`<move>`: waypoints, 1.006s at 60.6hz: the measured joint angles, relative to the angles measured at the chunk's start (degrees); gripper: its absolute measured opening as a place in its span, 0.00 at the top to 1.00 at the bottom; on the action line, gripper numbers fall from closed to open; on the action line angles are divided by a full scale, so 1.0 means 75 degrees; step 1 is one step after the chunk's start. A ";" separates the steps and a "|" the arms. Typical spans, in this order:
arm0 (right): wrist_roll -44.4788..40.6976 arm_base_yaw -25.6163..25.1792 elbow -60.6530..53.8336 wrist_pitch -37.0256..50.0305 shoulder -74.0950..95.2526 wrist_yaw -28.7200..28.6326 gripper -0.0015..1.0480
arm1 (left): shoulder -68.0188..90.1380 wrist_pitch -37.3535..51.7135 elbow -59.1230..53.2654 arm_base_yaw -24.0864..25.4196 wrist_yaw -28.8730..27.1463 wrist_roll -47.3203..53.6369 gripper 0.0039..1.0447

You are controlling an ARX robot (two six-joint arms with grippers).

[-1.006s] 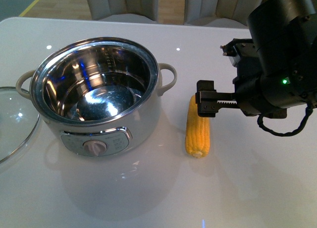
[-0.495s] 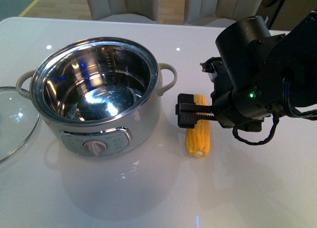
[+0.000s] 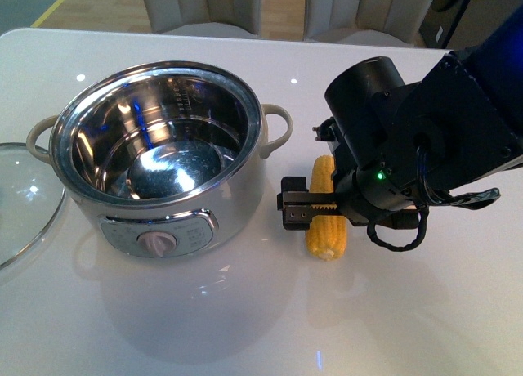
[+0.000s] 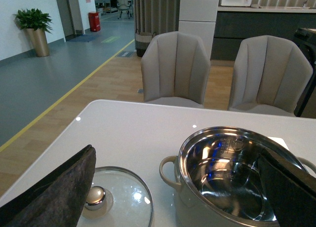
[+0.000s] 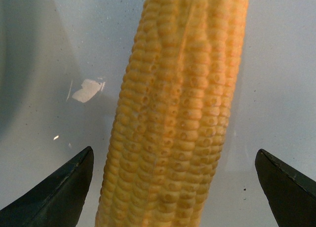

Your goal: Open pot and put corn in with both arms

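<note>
1. The pot (image 3: 159,159) stands uncovered on the white table (image 3: 245,327). Its shiny steel bowl shows only reflections.
2. The glass lid (image 3: 20,200) lies flat on the table just left of the pot, knob up.
3. The corn (image 3: 325,233) lies on the table beside the pot's right side, outside it.
4. The right gripper (image 5: 175,185) hangs over the corn, fingers spread to either side of the cob, with table showing between them and the kernels.
5. The left gripper (image 4: 170,187) is spread wide and holds nothing; lid and pot show between its fingers.
</note>
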 joint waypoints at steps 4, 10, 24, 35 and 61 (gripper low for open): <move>-0.0020 0.0038 0.0012 -0.0035 0.0079 0.0067 0.08 | 0.0000 0.0000 0.0000 0.0000 0.0000 0.0000 0.06; -0.0035 0.0061 0.0038 -0.0067 0.0137 0.0117 0.09 | 0.0000 0.0000 0.0000 0.0000 0.0000 0.0000 0.06; -0.0111 0.0090 0.0076 -0.0082 0.0178 0.0204 0.42 | 0.0000 0.0000 0.0000 0.0000 0.0000 0.0000 0.06; -0.0131 0.0096 0.0076 -0.0052 0.0178 0.0251 0.63 | 0.0000 0.0000 0.0000 0.0000 0.0000 0.0000 0.06; 0.0291 -0.0017 -0.0361 0.0443 -0.0192 0.0050 0.77 | 0.0000 0.0000 0.0000 0.0000 0.0000 0.0000 0.06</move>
